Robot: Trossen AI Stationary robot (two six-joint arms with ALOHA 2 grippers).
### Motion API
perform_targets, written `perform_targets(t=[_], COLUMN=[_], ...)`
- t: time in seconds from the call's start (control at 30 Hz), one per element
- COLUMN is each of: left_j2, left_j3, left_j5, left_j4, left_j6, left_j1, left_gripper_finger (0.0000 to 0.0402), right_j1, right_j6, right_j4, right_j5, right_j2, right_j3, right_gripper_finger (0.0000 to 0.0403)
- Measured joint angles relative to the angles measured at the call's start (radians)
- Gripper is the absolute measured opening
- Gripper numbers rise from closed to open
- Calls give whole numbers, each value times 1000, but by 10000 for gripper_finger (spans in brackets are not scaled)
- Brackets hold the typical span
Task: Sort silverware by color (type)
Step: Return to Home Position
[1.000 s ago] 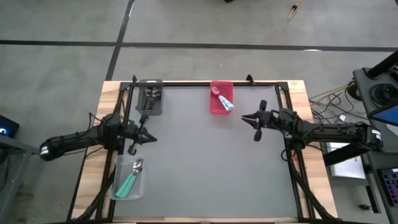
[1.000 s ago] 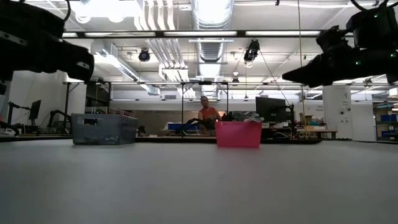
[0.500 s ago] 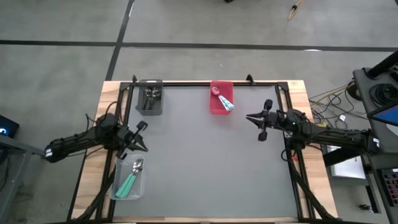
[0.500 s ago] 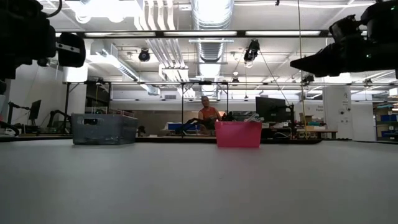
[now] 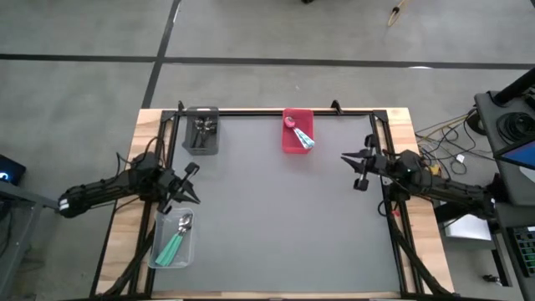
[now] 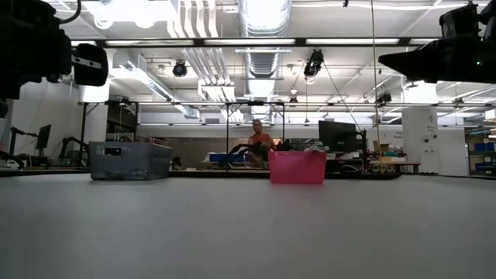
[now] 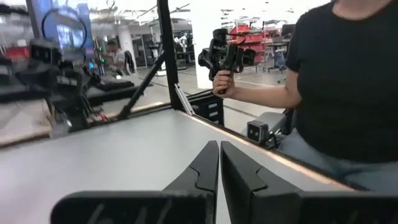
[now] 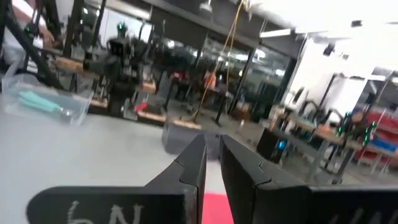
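Teal-handled spoons [image 5: 174,241] lie in the clear bin [image 5: 159,251] at the near left; they also show in the right wrist view [image 8: 38,101]. Dark spoons [image 5: 203,127] lie in the grey bin [image 5: 201,144] at the far left. Light-blue-handled pieces [image 5: 303,138] lie in the red bin [image 5: 291,144] at the far middle. My left gripper [image 5: 191,191] hovers shut and empty beside the clear bin's far end. My right gripper [image 5: 344,156] hovers shut and empty near the table's right edge. Both are well above the table in the low view.
The grey tabletop [image 5: 276,217] between the arms is bare. A black frame [image 5: 276,111] runs along the far edge and the sides. In the left wrist view a person [image 7: 336,81] sits past the table's edge, holding a handheld device [image 7: 225,56].
My right gripper has drawn back toward the table's right edge, staying high. My left gripper has drawn back a little toward the left edge and turned more toward the near side. Nothing in the bins has moved.
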Motion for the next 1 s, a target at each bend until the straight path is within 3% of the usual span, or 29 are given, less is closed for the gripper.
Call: perform_targets(t=[0.2,0.3,1.0], left_j2=[17,25,34], left_j3=[0,0,-1], left_j5=[0,-1,-4], left_j4=[2,3,15], left_j6=[-139,-141,-144], left_j1=[0,0,0], left_gripper_finger=[0,0,0], right_j1=[0,0,0], right_j6=[-11,-26,-27], right_j4=[-39,-53,-51], right_j5=[-7,-46,-43], right_j2=[-44,-46,-40], right_j3=[-5,-5,-6], right_gripper_finger=[38,38,38])
